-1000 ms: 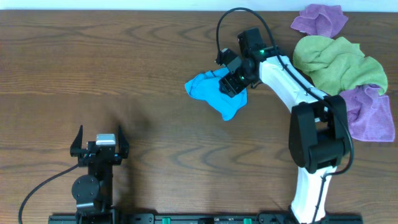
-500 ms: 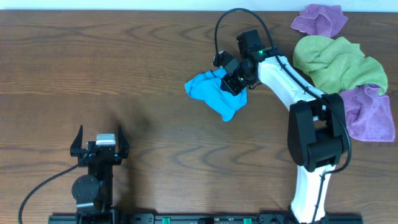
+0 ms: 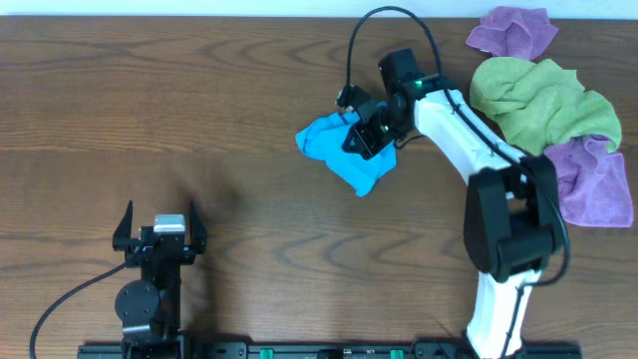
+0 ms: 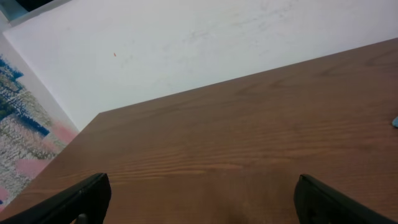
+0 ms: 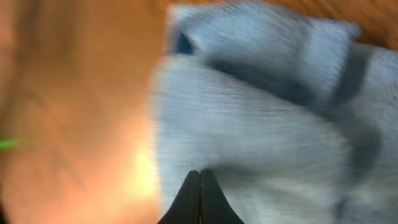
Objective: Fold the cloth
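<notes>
The sky-blue terry microfibre cloth [image 3: 334, 158] lies crumpled on the wooden table [image 3: 150, 90], towards the far edge and just right of its middle, apart from the lime-green cloth [image 3: 538, 95] and purple cloths [image 3: 510, 30] heaped at the far right corner. The right gripper [image 3: 355, 142] is just above its right side, jaws pressed together and empty, while the left gripper [image 3: 159, 214] rests by the near left corner, jaws spread wide and empty. This looks like the lead-up to the opening grasp; next the cloth needs pulling out flat so an edge can be found to fold.
</notes>
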